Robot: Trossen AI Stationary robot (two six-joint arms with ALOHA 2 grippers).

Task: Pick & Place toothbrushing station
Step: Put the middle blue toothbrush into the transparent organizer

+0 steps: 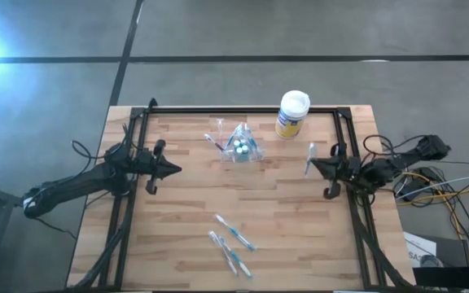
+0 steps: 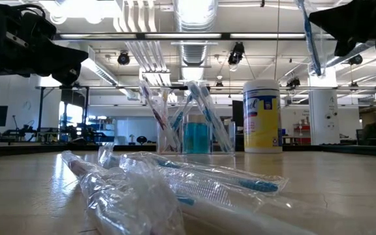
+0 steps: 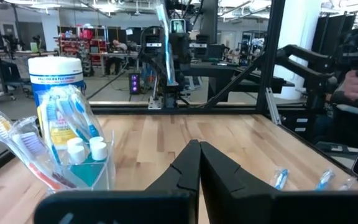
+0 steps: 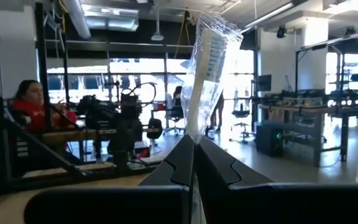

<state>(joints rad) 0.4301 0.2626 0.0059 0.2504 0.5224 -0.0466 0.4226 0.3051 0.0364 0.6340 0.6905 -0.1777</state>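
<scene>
**Kid:** Wooden boards make up the table point(image 1: 177, 212), and a big open room sits behind it. What is the biggest thing on top?

**Helper:** That would be the yellow canister point(image 1: 292, 114) with the white lid. It stands past the right gripper point(image 1: 311, 166), toward the far edge.

**Kid:** Where is the toothbrushing station?

**Helper:** The toothbrushing station point(image 1: 240, 145) is the small clear cup between the two grippers, near the far edge. It already holds some brushes and tiny capped tubes.

**Kid:** What is the right gripper doing?

**Helper:** Its fingers are pressed together on a wrapped toothbrush point(image 4: 207, 74), which sticks straight up out of them.

**Kid:** And the other one?

**Helper:** The left gripper point(image 1: 174, 169) has its fingers pressed together too, with nothing in them. It waits well to the left of the cup.

**Kid:** Is the brush hard to hold?

**Helper:** I think it is very light and stiff, but the crinkly wrap looks slippery. Pinching the handle low down seems best.

**Kid:** Any more brushes?

**Helper:** Yes, loose toothbrushes point(image 1: 233, 242) lie well away from both grippers, near the front edge.
</scene>
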